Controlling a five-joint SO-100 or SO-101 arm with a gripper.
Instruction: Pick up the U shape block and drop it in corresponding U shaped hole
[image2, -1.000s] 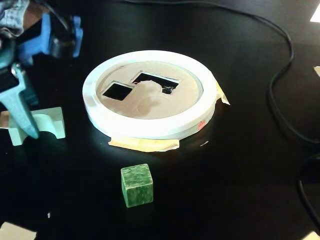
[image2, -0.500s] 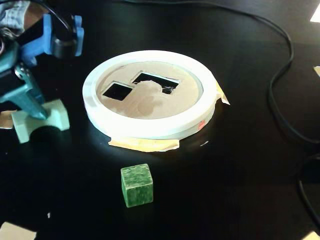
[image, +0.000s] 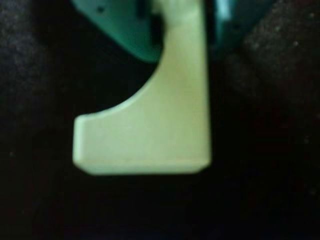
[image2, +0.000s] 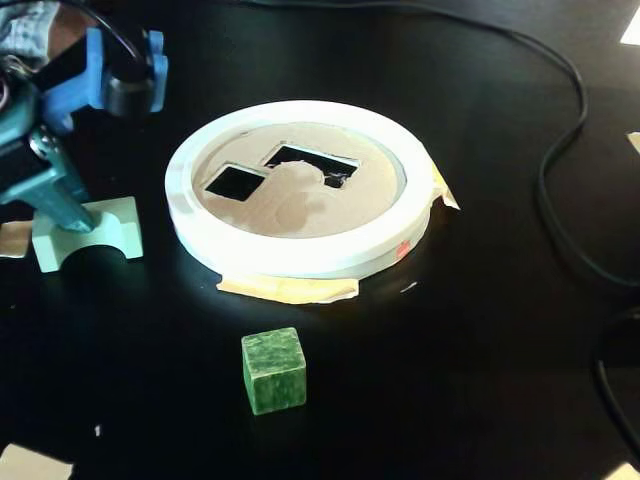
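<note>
Claw (image: 182, 22) clamps U shape block (image: 150, 135) across the middle of its arch, between the legs; roughly centred grip.

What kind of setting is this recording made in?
Probably a hobbyist's tabletop setup rather than a lab: a black table with loose cables, a taped-down shape-sorter disc, and a 3D-printed-looking teal gripper at the U shape block.
</note>
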